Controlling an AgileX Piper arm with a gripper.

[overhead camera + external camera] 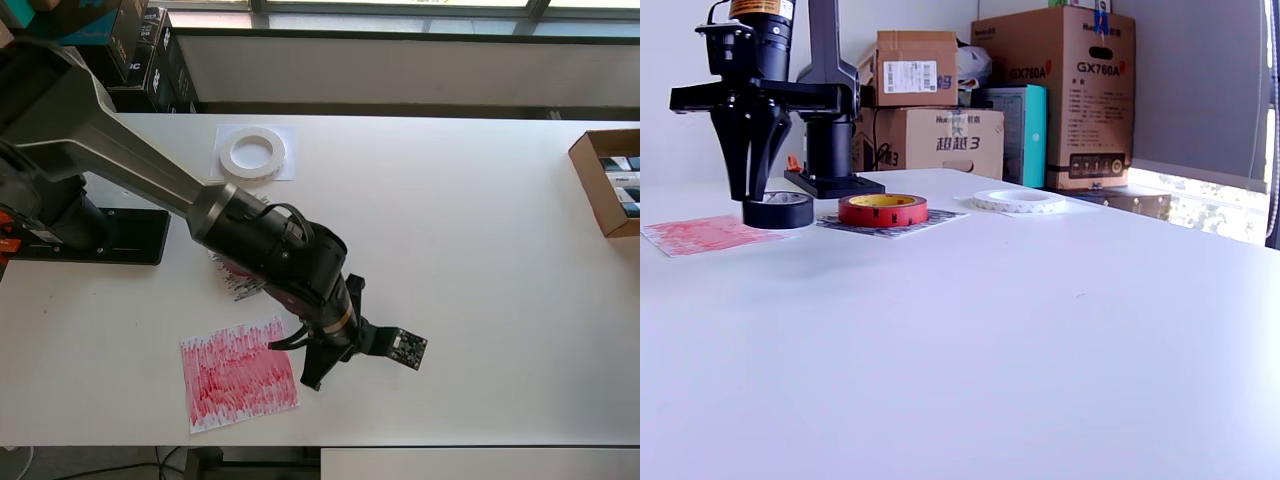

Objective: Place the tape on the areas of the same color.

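A black tape roll [780, 210] is held in the air above the table at the right edge of the red-scribbled sheet [700, 234], which also shows in the overhead view [238, 372]. My gripper [752, 195] points straight down with its fingers closed on the roll's left rim. In the overhead view the gripper [318, 368] hides the roll. A red tape roll [882, 209] lies on the black-scribbled sheet [930, 220], which the arm mostly covers in the overhead view [236, 288]. A white tape roll [252, 152] lies on the white sheet [287, 170].
The arm's base [90, 235] stands at the overhead view's left. An open cardboard box [600, 195] sits at the table's right edge. Stacked cartons [1050, 90] stand behind the table. The table's front edge runs just below the red-scribbled sheet.
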